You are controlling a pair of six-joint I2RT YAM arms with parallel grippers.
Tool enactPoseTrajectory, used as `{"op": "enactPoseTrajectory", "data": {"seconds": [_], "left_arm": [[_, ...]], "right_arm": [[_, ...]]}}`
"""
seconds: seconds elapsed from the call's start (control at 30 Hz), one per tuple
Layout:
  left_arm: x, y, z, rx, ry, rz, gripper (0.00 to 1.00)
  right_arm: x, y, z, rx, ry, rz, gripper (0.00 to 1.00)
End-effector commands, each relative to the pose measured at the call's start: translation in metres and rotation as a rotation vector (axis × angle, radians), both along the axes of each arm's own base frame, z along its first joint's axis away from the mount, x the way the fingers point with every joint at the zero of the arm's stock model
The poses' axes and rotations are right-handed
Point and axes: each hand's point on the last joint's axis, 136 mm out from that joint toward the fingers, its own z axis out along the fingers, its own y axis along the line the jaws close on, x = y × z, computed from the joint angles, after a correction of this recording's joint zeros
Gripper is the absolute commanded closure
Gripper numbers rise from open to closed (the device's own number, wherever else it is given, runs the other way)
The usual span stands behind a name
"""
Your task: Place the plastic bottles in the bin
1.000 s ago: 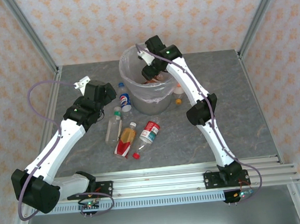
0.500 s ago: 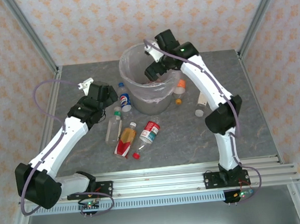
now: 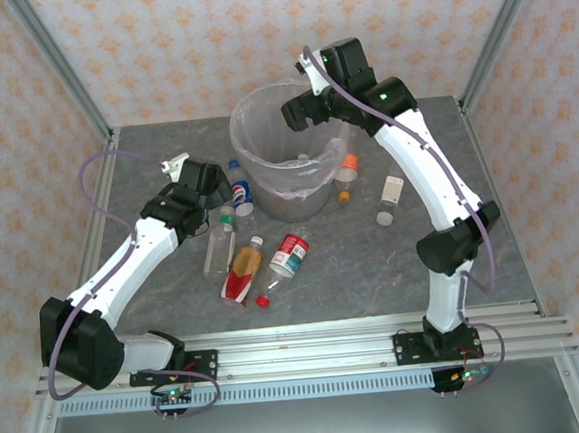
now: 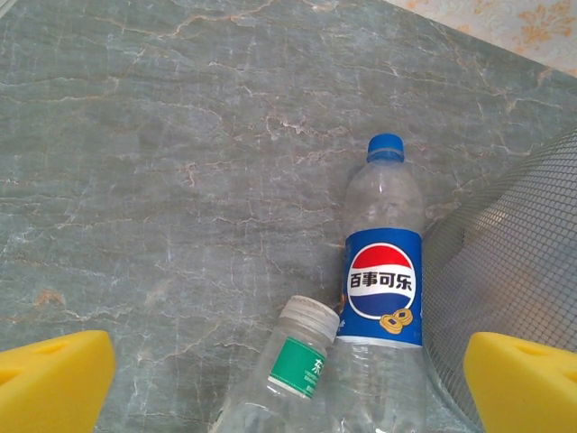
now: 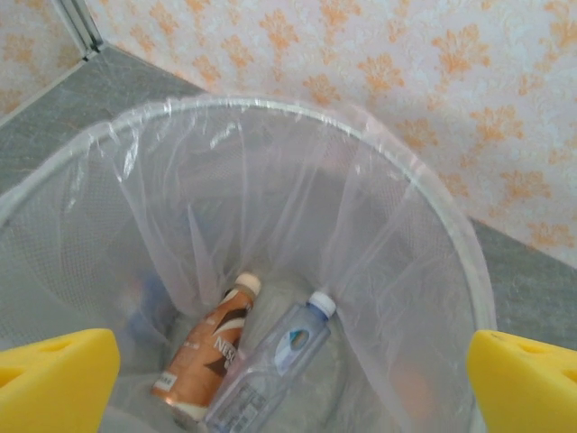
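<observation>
Nearest the arm bases we see the red cap [image 3: 263, 301] on the end of a red-labelled bottle on the grey table [image 3: 374, 270]. Just beyond it a red-and-yellow-labelled bottle [image 3: 240, 278] and the red-labelled bottle [image 3: 291, 253] lie close together, though we cannot tell whether they touch. A little farther back on the left lies a green-labelled bottle [image 3: 218, 247]. In the left wrist view its white cap end sits just beside the blue-labelled bottle [image 4: 382, 289], which lies flat with its blue cap pointing away, close along the mesh wall of the bin [image 4: 514, 262]. The left gripper [image 4: 288, 383] hovers over these two bottles with its yellow fingertips [image 4: 54, 379] spread wide, released and grasping nothing. On the right side of the table we find a small clear bottle [image 3: 390, 201] lying well apart from the others, and behind it an orange-marked bottle [image 3: 345, 177] just beside the bin's wall. The bin stands toward the back of the table, its translucent bag [image 5: 270, 207] folded over the rim. At its bottom a brown-labelled bottle [image 5: 206, 356] and a pale-blue-capped bottle [image 5: 270, 361] lie side by side. The right gripper [image 3: 296, 111] hangs above the bin's mouth, and its wrist view shows its fingertips far apart, so it too is released and empty. Behind everything rises the patterned wall [image 3: 255, 29].
</observation>
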Motion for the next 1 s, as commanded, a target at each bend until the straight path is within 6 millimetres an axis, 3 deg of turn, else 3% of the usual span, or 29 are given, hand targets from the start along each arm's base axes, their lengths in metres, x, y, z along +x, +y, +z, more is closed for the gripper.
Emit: {"op": "enactPoseTrajectory", "data": {"seconds": [0.0, 0.23, 0.37, 0.57, 0.6, 0.87, 0.97], "left_arm": [[-0.006, 0.004, -0.004, 0.026, 0.045, -0.013, 0.00], [-0.018, -0.012, -0.026, -0.042, 0.125, -0.126, 0.00], [-0.030, -0.005, -0.032, -0.003, 0.187, -0.128, 0.00], [-0.047, 0.003, -0.052, 0.039, 0.304, -0.119, 0.00], [-0.048, 0.000, -0.056, 0.028, 0.321, -0.128, 0.00], [-0.073, -0.022, -0.089, 0.006, 0.509, -0.243, 0.00], [-0.083, -0.013, -0.099, 0.095, 0.546, -0.220, 0.00]], "right_arm": [[-0.008, -0.015, 0.028, 0.044, -0.104, -0.061, 0.01], [-0.033, -0.044, 0.024, 0.133, -0.169, -0.167, 0.01], [-0.054, -0.057, 0.018, 0.238, -0.246, -0.198, 0.01], [-0.066, -0.092, 0.002, 0.347, -0.336, -0.362, 0.01], [-0.071, -0.098, 0.006, 0.373, -0.364, -0.377, 0.01], [-0.073, -0.108, -0.001, 0.372, -0.384, -0.420, 0.01], [-0.076, -0.112, -0.002, 0.369, -0.387, -0.425, 0.01]]}}
